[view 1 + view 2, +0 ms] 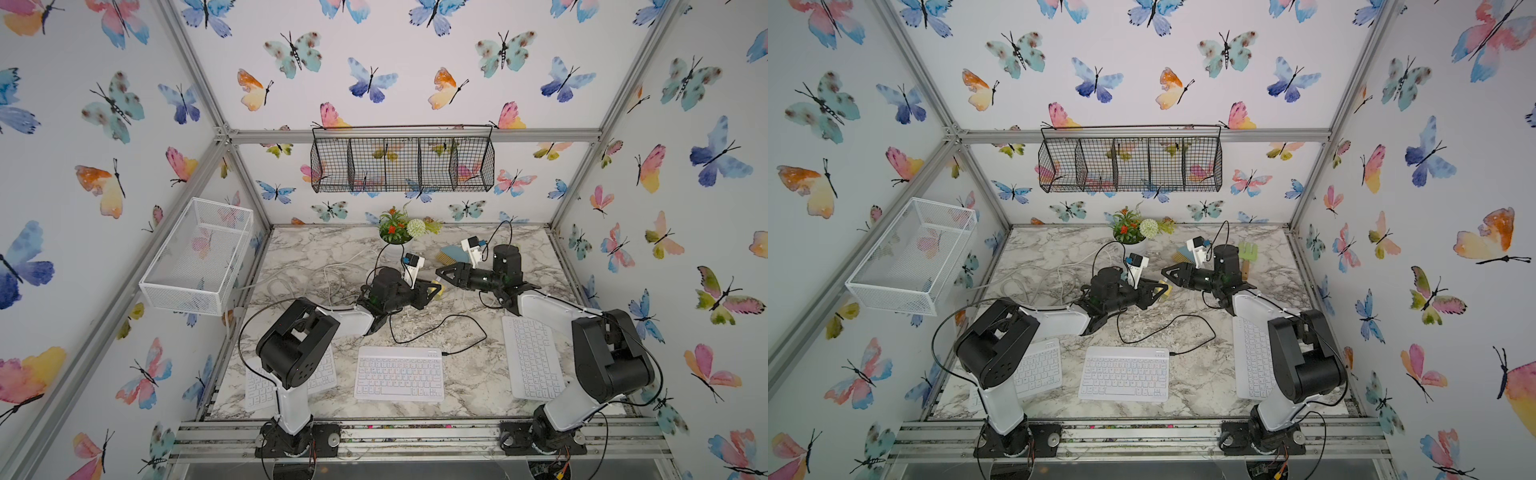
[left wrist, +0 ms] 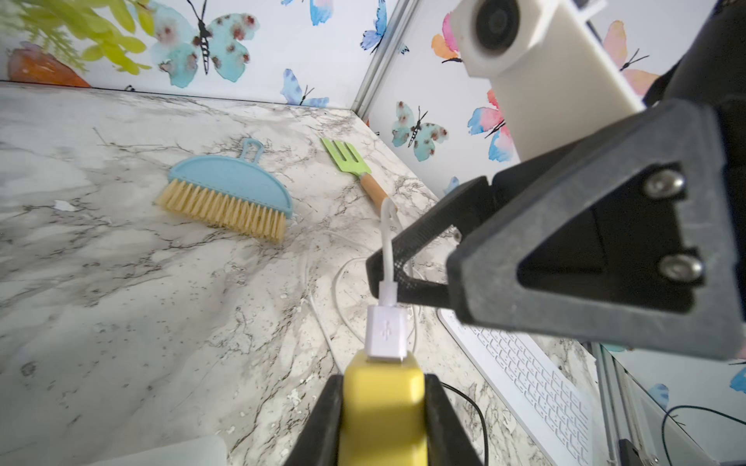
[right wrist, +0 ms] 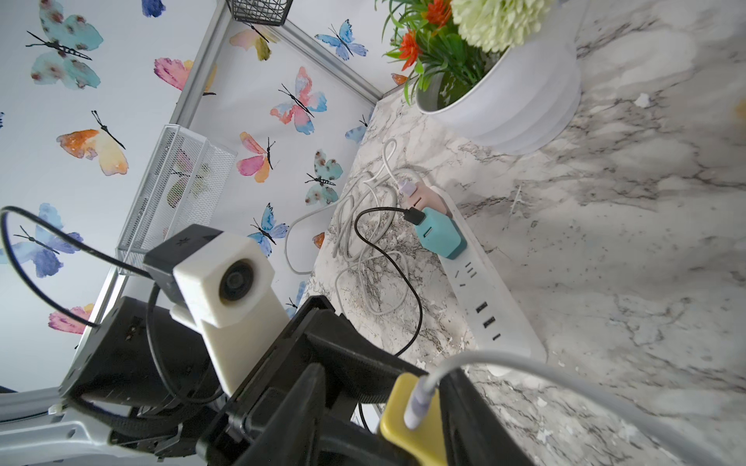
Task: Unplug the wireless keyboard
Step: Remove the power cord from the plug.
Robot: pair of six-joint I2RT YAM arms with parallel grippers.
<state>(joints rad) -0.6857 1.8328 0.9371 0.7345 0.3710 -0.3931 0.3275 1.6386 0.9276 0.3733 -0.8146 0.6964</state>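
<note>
The wireless keyboard (image 1: pixel 399 374) (image 1: pixel 1124 373), white with pastel-tinted keys, lies at the front middle of the marble table. A black cable (image 1: pixel 457 328) is plugged into its back right corner and runs to a teal charger (image 3: pixel 438 238) on a white power strip (image 3: pixel 484 290). Behind it, my left gripper (image 1: pixel 432 291) (image 2: pixel 383 387) is shut on a yellow adapter (image 2: pixel 383 407) that has a white USB plug (image 2: pixel 386 333) in it. My right gripper (image 1: pixel 440 272) (image 3: pixel 385 375) faces it, jaws open on either side of that white plug (image 3: pixel 415 403).
Plain white keyboards lie front left (image 1: pixel 291 378) and right (image 1: pixel 532 357). A flower pot (image 1: pixel 397 232), blue brush (image 2: pixel 230 193) and green fork (image 2: pixel 347 157) sit at the back, with coiled white cables (image 1: pixel 299 278) back left. A white mesh basket (image 1: pixel 199 257) and a black wire basket (image 1: pixel 401 162) hang on the walls.
</note>
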